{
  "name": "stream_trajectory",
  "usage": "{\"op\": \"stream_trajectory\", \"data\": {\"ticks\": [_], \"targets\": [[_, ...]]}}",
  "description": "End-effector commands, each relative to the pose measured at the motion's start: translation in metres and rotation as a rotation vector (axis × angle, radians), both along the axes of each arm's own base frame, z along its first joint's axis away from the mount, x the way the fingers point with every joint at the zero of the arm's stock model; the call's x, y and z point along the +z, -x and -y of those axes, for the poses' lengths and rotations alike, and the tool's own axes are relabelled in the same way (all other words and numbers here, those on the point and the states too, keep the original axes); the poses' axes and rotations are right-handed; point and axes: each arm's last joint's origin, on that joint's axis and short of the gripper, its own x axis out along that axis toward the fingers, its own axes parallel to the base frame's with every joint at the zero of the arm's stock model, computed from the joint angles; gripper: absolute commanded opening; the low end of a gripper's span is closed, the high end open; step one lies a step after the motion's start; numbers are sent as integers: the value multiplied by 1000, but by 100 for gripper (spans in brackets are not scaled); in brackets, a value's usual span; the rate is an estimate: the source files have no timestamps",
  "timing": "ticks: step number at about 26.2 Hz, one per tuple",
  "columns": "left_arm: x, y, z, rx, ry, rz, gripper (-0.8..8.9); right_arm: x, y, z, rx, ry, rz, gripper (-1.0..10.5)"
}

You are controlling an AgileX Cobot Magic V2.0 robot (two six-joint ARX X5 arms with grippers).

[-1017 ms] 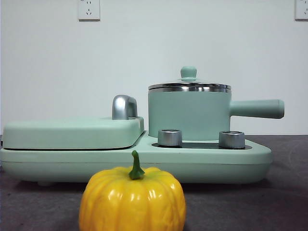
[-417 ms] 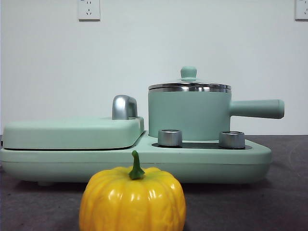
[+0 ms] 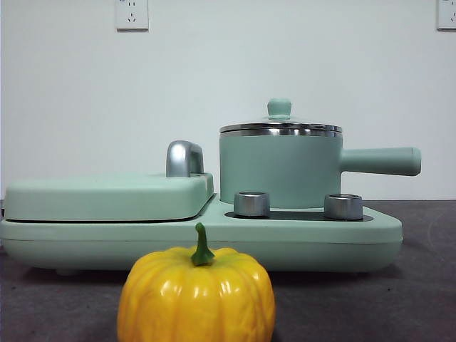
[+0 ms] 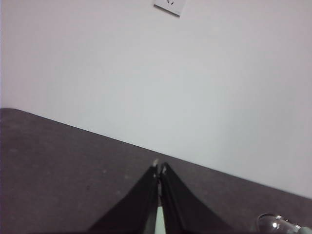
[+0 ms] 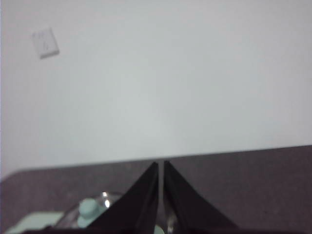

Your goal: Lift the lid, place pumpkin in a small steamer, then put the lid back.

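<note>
The yellow-orange pumpkin (image 3: 197, 294) with a green stem stands on the dark table at the near front, in front of the appliance. Behind it the small steamer (image 3: 279, 169), a mint-green pot with a long side handle, stands on the right half of the base. The lid (image 3: 280, 127) rests on the pot, its mint knob upward; the right wrist view shows that knob and glass lid (image 5: 89, 208) low in the picture. My left gripper (image 4: 159, 168) and right gripper (image 5: 160, 165) are both shut on nothing, held high, and neither appears in the front view.
A wide flat mint-green griddle cover (image 3: 107, 197) with a chrome handle (image 3: 184, 158) fills the left half of the appliance base (image 3: 214, 242). Two chrome knobs (image 3: 251, 204) sit in front of the pot. A white wall with outlets (image 3: 132, 14) stands behind.
</note>
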Motion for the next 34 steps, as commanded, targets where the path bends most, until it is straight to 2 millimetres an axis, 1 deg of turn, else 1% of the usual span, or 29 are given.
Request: {"op": "stream_trajectory", "data": {"ticks": [1, 5, 10, 14, 19, 22, 27, 30, 34], "targets": [[11, -4, 1, -22, -71, -8, 10, 10, -8, -1, 23, 88, -21, 15], [20, -17, 2, -86, -126, -51, 10, 16, -24, -3, 78, 152, -74, 15], [25, -39, 4, -158, -164, -108, 10, 21, -45, -5, 137, 207, -122, 15], [28, -55, 5, -226, -196, -146, 10, 19, -59, -10, 172, 260, -155, 15], [28, -71, 12, -303, -267, -182, 10, 14, -73, -20, 236, 341, -191, 15], [28, -78, 19, -358, -332, -206, 10, 10, -79, -28, 286, 382, -213, 15], [23, -84, 33, -466, -464, -221, 10, 2, -83, -43, 356, 457, -242, 15], [17, -85, 40, -534, -553, -239, 10, -3, -82, -52, 388, 560, -248, 16], [13, -83, 47, -603, -694, -211, 10, -5, -79, -60, 420, 733, -191, 17]]}}
